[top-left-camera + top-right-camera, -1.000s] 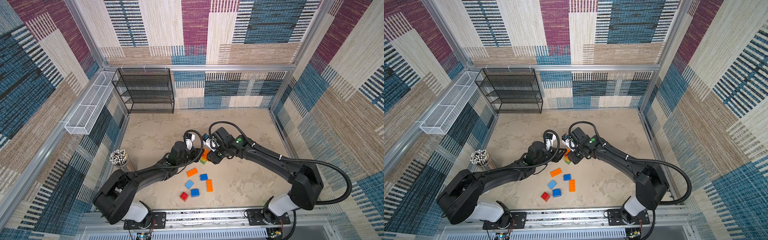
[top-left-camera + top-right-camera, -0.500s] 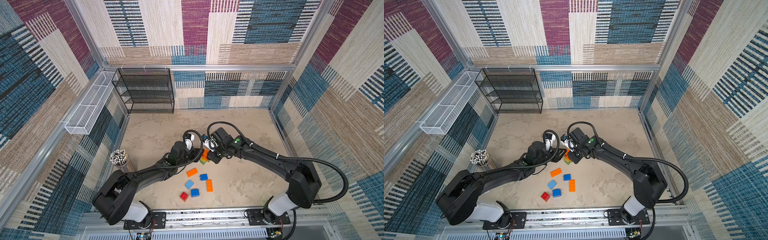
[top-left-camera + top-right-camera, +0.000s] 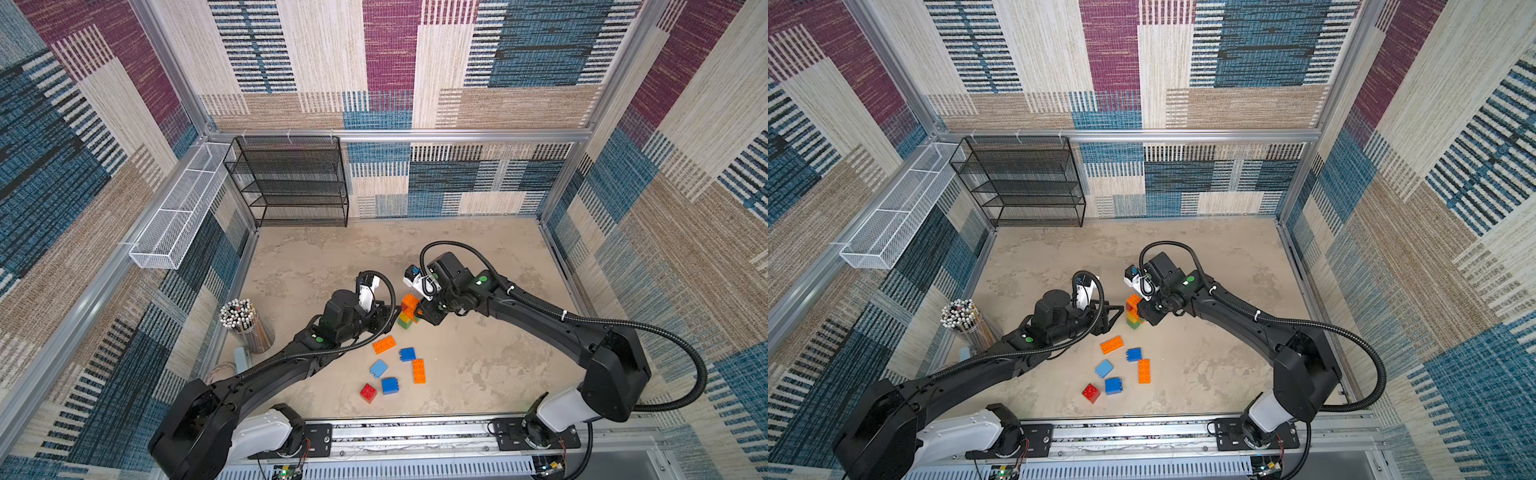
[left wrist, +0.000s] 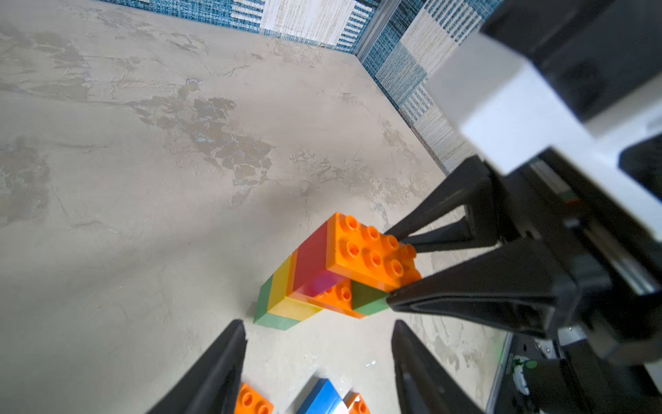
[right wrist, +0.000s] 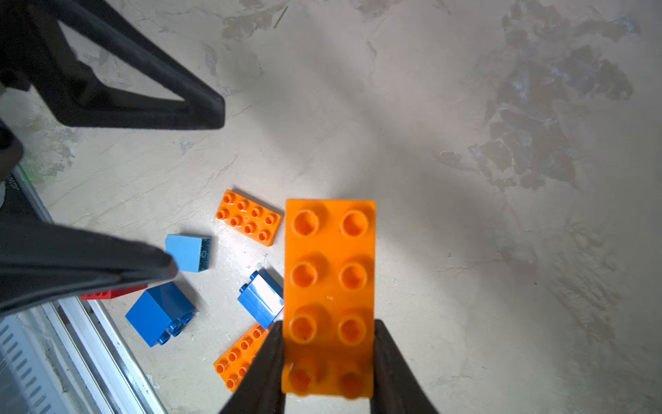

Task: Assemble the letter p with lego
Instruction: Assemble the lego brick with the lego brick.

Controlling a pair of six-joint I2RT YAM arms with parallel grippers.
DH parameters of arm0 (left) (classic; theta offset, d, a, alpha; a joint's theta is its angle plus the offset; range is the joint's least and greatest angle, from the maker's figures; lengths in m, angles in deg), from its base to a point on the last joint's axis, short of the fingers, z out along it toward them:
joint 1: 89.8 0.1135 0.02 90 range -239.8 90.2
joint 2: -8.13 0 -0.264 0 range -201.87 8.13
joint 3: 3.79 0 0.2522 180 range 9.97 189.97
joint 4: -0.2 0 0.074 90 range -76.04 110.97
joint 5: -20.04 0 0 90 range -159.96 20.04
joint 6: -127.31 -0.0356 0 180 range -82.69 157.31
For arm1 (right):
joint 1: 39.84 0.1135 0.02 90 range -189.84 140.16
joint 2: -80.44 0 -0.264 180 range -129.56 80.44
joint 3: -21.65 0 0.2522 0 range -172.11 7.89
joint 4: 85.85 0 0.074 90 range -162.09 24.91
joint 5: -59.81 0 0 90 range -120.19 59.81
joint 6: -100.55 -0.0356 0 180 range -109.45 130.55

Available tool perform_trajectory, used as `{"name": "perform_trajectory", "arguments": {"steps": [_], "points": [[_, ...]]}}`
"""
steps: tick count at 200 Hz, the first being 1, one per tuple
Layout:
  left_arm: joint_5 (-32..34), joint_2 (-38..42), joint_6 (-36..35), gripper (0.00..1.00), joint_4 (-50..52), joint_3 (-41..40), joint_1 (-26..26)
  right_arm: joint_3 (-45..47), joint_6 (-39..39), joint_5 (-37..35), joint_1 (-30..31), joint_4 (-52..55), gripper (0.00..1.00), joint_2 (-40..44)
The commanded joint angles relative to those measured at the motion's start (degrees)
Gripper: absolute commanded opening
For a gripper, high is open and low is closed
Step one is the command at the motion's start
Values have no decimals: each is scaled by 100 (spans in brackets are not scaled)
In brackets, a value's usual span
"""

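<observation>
A lego stack (image 4: 286,297) is held tilted in the air: green at the bottom, then yellow, orange and red, with a long orange brick (image 5: 329,272) on top. My right gripper (image 5: 329,324) is shut on one end of that top brick (image 3: 410,302). My left gripper (image 4: 318,328) is open just beside the stack (image 3: 1133,318), touching nothing. In both top views the two grippers face each other across the stack. Loose lego lies nearer the front: two orange bricks (image 3: 383,344) (image 3: 419,370), two blue (image 3: 407,354) (image 3: 390,385), a light blue (image 3: 378,368) and a red (image 3: 368,392).
A cup of pencils (image 3: 245,320) stands by the left wall. A black mesh shelf (image 3: 291,183) is at the back left, with a white wire basket (image 3: 178,208) on the left wall. The arms' mounting rail (image 3: 415,432) runs along the front edge.
My left gripper's jaws have opened and let go beside the stack. My right gripper's jaws have closed on the top orange brick. My left arm has drawn back and up; my right arm has barely shifted.
</observation>
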Motion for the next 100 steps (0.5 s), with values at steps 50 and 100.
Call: {"name": "perform_trajectory", "arguments": {"steps": [50, 100], "points": [[111, 21, -877, 55, -963, -511, -16, -155, -23, -23, 1, 198, 20, -110], [349, -183, -291, 58, -515, -123, -16, -174, 46, -157, 85, 284, 19, -280]]}}
